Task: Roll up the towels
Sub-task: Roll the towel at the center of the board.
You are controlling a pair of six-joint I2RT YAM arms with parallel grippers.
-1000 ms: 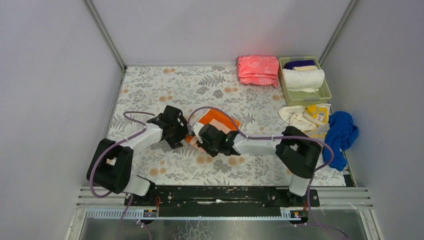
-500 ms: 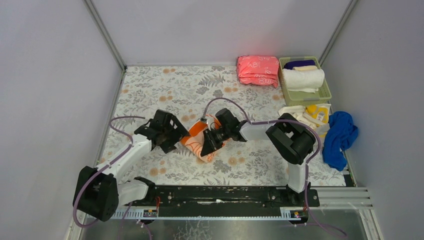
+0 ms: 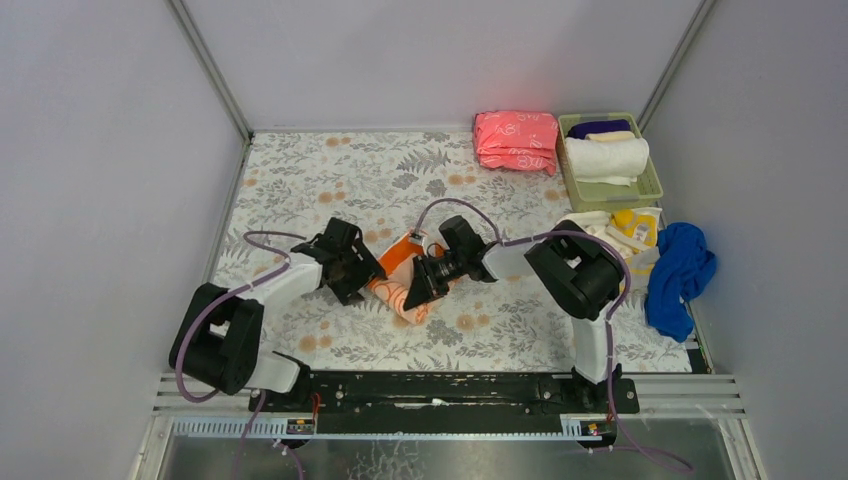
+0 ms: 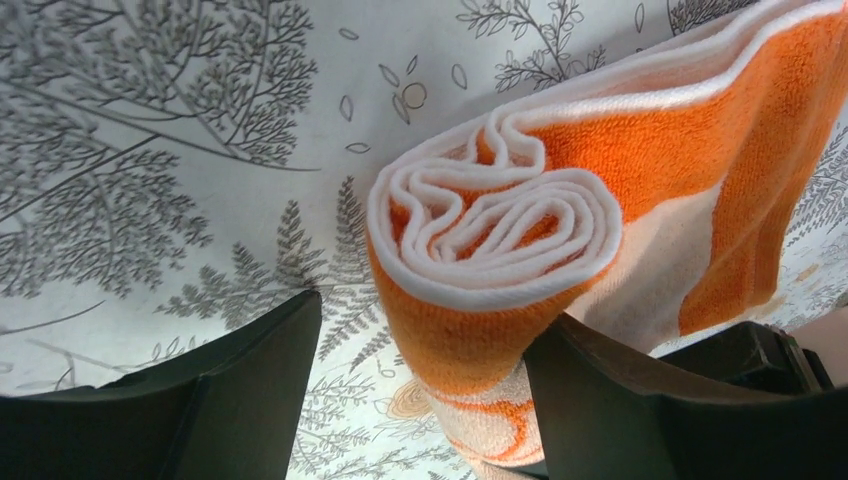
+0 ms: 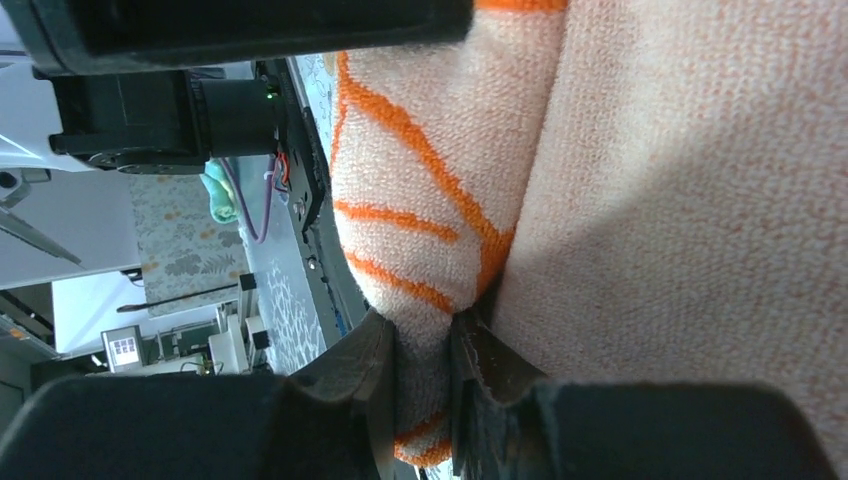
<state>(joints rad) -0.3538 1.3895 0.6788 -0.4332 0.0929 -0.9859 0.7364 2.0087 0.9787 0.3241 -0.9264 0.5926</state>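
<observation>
An orange towel (image 3: 400, 290) with white pattern lies partly rolled in the middle of the table. Its spiral end (image 4: 490, 225) faces the left wrist view. My left gripper (image 4: 420, 395) is open around that end: the right finger (image 4: 610, 400) touches the roll, while the left finger (image 4: 250, 385) stands apart from it. In the top view the left gripper (image 3: 358, 268) is just left of the roll. My right gripper (image 5: 425, 375) is shut on a fold of the orange towel (image 5: 420, 230), and in the top view it (image 3: 425, 280) is on the roll's right side.
Blue (image 3: 682, 270), yellow (image 3: 636, 224) and cream (image 3: 590, 236) towels lie loose at the right edge. A green basket (image 3: 612, 192) at the back right holds a rolled white towel (image 3: 606, 158). A folded pink stack (image 3: 517, 140) sits beside it.
The orange towel went from a flatter bundle to a loose, partly rolled one. The right gripper turned with it. The left gripper drew back, then returned to the roll's end.
</observation>
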